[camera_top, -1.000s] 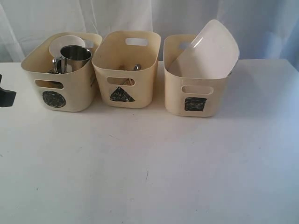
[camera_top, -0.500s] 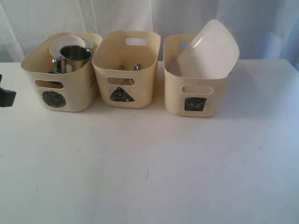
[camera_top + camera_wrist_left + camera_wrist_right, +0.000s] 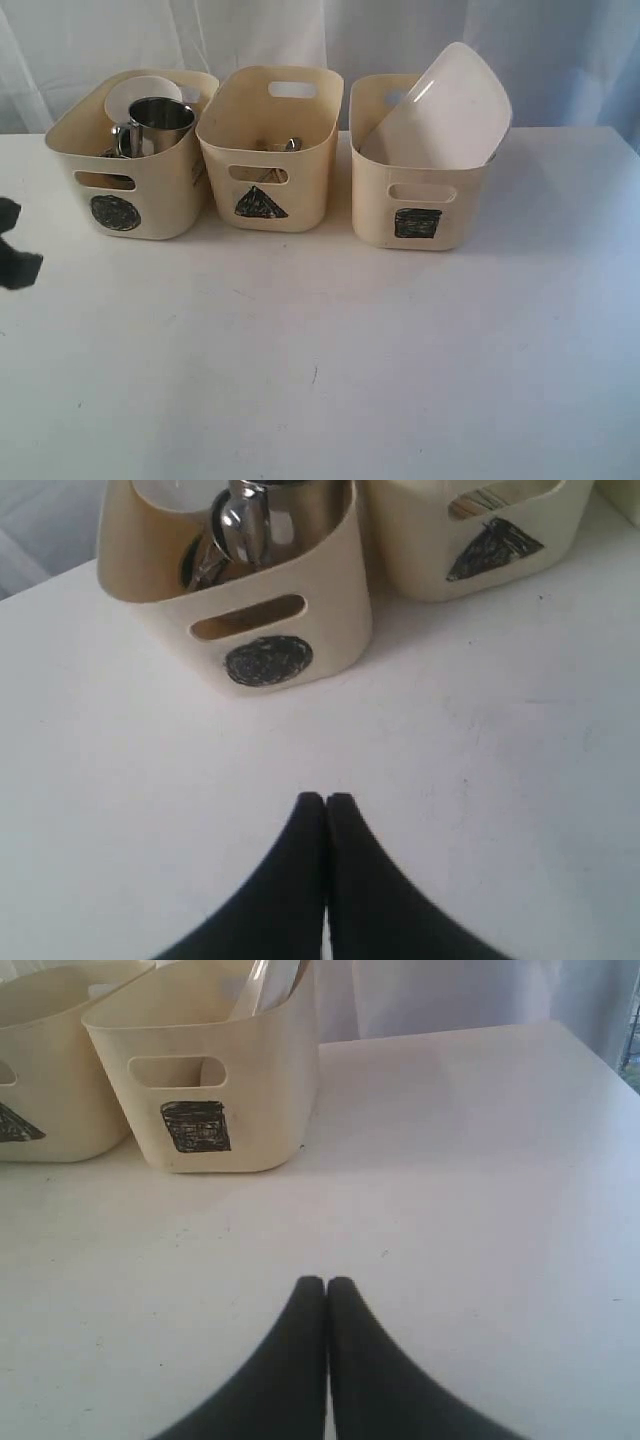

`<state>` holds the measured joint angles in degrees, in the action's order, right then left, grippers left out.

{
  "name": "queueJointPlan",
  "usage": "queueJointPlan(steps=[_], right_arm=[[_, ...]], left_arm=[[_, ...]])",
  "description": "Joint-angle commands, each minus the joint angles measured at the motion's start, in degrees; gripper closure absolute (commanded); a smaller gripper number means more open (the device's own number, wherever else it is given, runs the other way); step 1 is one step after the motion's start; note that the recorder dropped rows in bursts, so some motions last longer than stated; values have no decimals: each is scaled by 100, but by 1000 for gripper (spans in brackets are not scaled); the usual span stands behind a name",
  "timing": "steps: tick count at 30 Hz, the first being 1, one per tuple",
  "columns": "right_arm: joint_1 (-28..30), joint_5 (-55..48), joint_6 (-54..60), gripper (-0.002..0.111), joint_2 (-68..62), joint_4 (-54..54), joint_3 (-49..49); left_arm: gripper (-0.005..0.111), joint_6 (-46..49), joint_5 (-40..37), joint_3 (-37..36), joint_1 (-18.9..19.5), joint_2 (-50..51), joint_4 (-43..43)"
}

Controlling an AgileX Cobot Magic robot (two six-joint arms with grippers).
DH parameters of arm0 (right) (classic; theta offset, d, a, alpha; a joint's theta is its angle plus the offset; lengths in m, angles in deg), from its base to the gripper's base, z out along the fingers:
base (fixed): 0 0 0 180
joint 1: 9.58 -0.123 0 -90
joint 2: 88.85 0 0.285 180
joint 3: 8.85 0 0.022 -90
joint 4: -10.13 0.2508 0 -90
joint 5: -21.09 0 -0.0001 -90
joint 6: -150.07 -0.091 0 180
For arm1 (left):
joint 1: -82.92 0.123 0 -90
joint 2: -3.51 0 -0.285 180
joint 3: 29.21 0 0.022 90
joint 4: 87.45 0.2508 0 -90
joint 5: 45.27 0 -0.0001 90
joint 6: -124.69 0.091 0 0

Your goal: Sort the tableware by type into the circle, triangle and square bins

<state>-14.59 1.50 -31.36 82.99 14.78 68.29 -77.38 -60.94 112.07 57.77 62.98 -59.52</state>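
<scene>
- Nearest the front edge, the white table (image 3: 330, 360) shows a few faint scuffs and little else to look at.
- Over by the left edge, the left claw (image 3: 325, 800) hangs just above the tabletop. Its two black fingers are pressed tip to tip with nothing between them. It points at the circle bin (image 3: 130, 190) but is clear of it.
- Toward the right side, the right claw (image 3: 327, 1282) sits the same way, tips together and empty. It is out in front of the square bin (image 3: 420, 200) and well apart from it.
- Along the far edge, three cream bins stand in a row. The circle bin is on the left, the triangle bin (image 3: 265, 180) is in the middle and the square bin is on the right. Each wears its black mark below a handle slot on the front wall.
- Inside the circle bin, a steel mug (image 3: 160, 122) stands upright with its rim above the bin's edge. Behind it a pale round dish (image 3: 140, 92) leans against the back wall. More steel glints beside the mug's handle, but I cannot tell what it is.
- Down in the triangle bin, one shiny spoon (image 3: 292, 144) end peeps out. Wooden chopsticks (image 3: 490, 500) show through the front slot.
- Tilted in the square bin, the large white plate (image 3: 440, 105) leans back, and its upper corner rises well above the rim.
</scene>
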Motion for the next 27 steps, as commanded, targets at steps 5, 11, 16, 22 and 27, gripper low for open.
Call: queueJointPlan(steps=[5,11,16,22,27], right_arm=[[48,-1,-27,108,37,-15,7],[48,-1,-27,108,37,-15,7],[48,-1,-27,108,37,-15,7],[48,-1,-27,108,37,-15,7],[48,-1,-27,108,37,-15,7]], left_arm=[[107,414,397,-1267,725,-981,-922],[107,812,505,-1933,1580,-1978,-1458],[107,1510,594,-2467,2145,-2809,-2233],[107,1710,512,-3001,2674,-3704,-2630],[107,1829,206,-3267,2945,-4236,-2870]])
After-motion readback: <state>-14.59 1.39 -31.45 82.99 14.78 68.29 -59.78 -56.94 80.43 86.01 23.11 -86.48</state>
